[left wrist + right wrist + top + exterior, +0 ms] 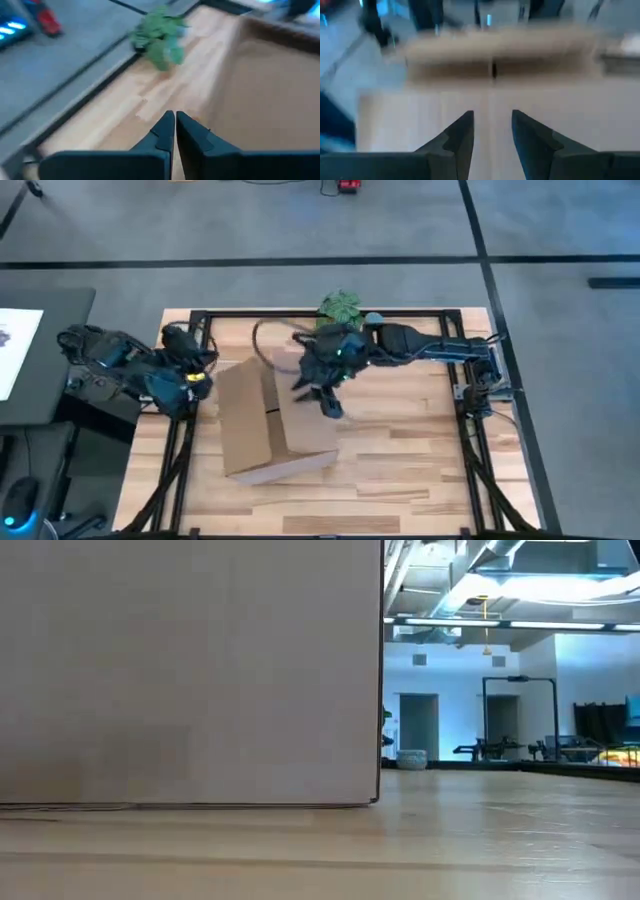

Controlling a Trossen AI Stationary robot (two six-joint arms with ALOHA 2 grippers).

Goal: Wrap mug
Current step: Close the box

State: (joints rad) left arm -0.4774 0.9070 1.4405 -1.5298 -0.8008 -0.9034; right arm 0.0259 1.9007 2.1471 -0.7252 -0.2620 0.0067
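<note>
- Your wooden table (pixel 400 470) fills the frame's middle, black rails round its edge, and it carries everything here.
- The cardboard box (pixel 262 425) is the biggest thing on it, lying left of centre with its long axis running away from the near edge. In the low view its flat side (pixel 190 670) blocks most of the picture.
- Your right arm reaches in from the right, and the right gripper (pixel 325 395) hangs just over the box's upper right corner. From its wrist camera the fingers (pixel 462 132) stand spread with a clear gap, nothing between them, the box straight ahead of them.
- Your left arm sits folded at the table's left edge, the left gripper (pixel 190 385) just beside the box's left side. Its fingers (pixel 165 130) are pressed together on nothing.
- A green leafy plant lies at the far rail, beyond the right gripper.
- The mug: likely the small light-blue round thing at the far rail, beside the plant.
- The right gripper is nearer the box opening, so I'd judge the next move is its to make.
- No brand, label or writing is readable anywhere.
</note>
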